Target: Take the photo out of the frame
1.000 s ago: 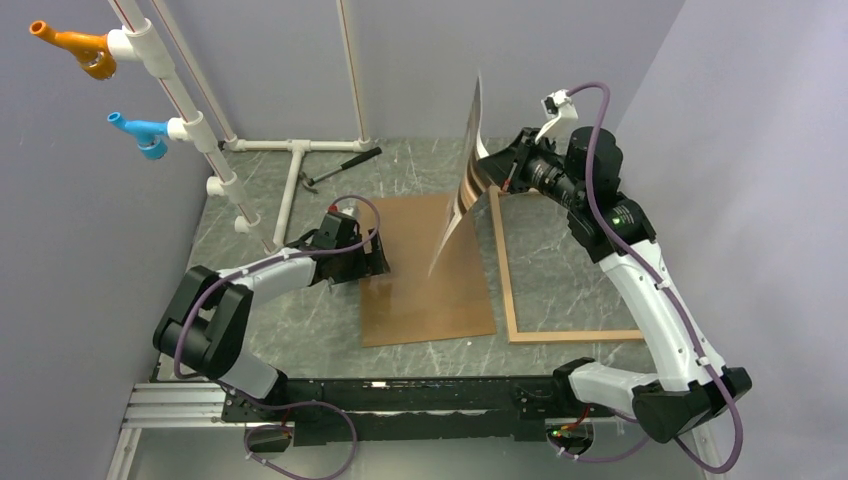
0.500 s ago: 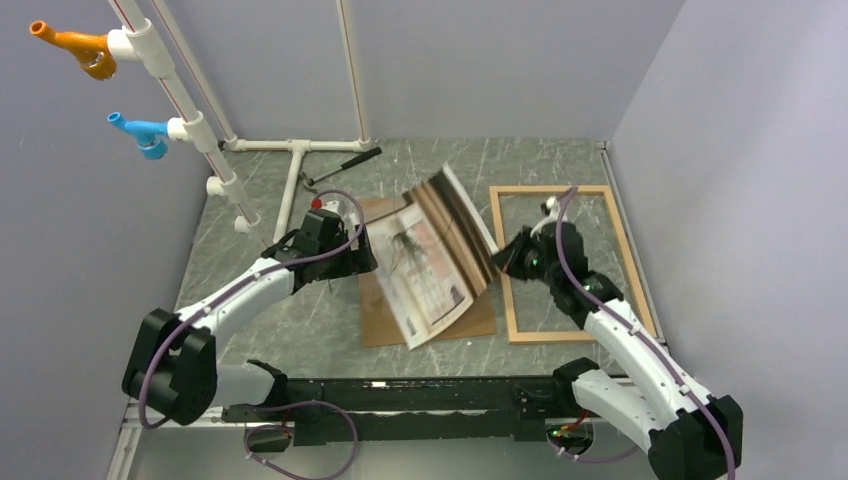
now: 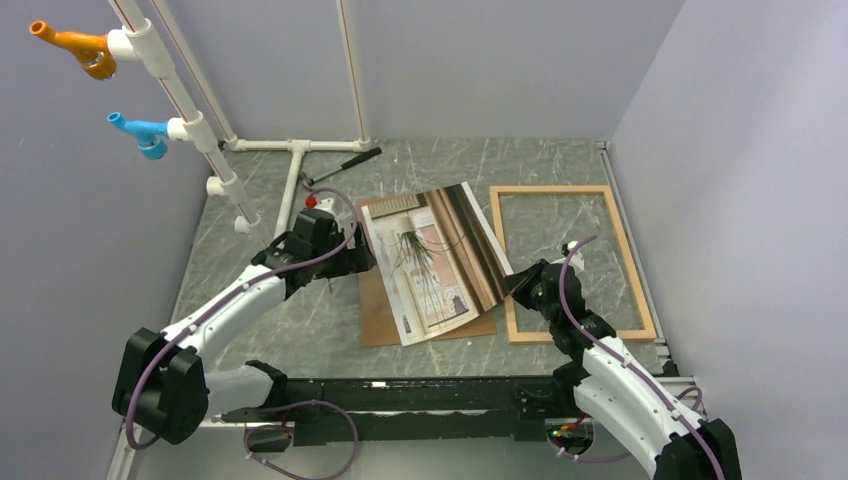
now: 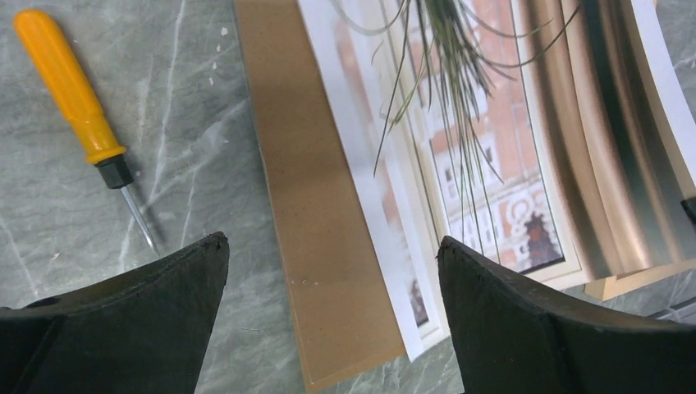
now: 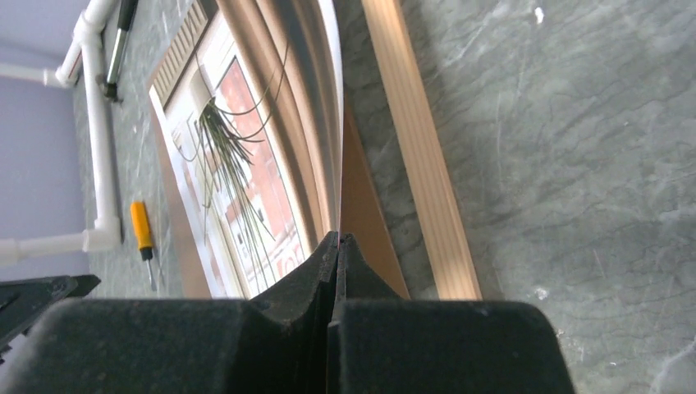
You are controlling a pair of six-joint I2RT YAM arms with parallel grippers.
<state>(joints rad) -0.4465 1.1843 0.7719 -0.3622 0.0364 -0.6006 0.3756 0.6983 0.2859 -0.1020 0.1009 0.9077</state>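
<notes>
Top external: large beige-and-brown photo print (image 3: 435, 265) curls over brown board (image 3: 378, 322), outside light wooden frame (image 3: 550, 189).
Right gripper (image 5: 336, 242): clamped on print's edge.
Left gripper (image 4: 332, 254): jaws apart.
Risk: pulling may crease print.

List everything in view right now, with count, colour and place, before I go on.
photo: 1, beige-and-brown print with a dark plant, left part on the backing board, right side curled up
frame: 1, light wood, flat on the table right of the photo
backing board: 1, brown, under the photo
screwdriver: 1, orange handle, left of the board
hammer: 1, dark, far side by the pipes
pipe structure: 1, white, far left
orange fitting: 1, on the slanted pipe
blue fitting: 1, below the orange one
table: 1, grey-green marble
left end effector: 1, black, open, above the board's left edge
right end effector: 1, black, shut on the photo's right edge
</notes>
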